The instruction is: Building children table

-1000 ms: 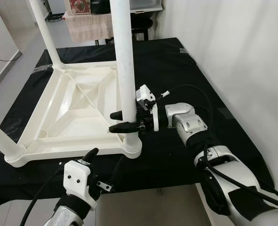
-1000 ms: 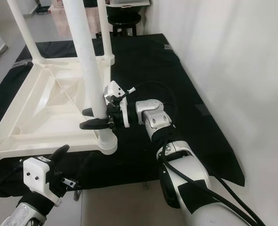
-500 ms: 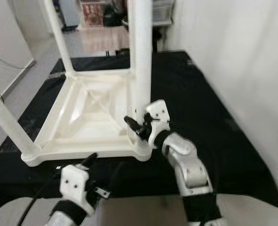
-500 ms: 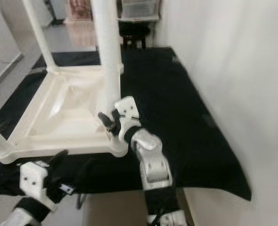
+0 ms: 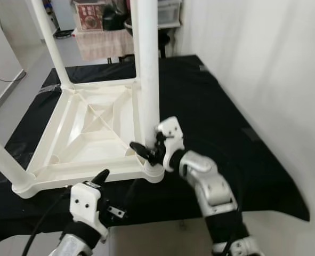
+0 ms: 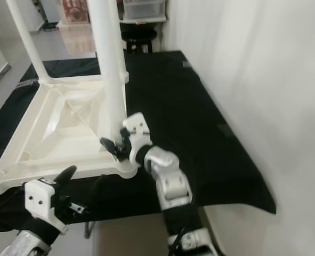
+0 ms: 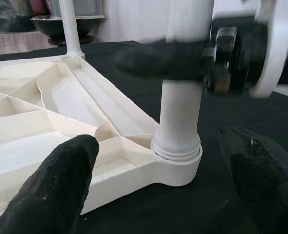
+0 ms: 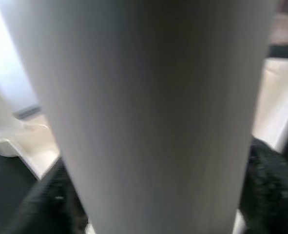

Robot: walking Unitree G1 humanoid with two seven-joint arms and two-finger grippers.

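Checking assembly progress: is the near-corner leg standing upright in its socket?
Yes, upright: the leg rises straight from its socket, right gripper around it.

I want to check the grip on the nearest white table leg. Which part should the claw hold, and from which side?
Probably low on the round shaft of the leg, just above its corner socket, coming level from the robot's right. The leg stands upright and smooth, so fingers can close across it, as the right claw does now. The left claw is held open at the tabletop's near edge.
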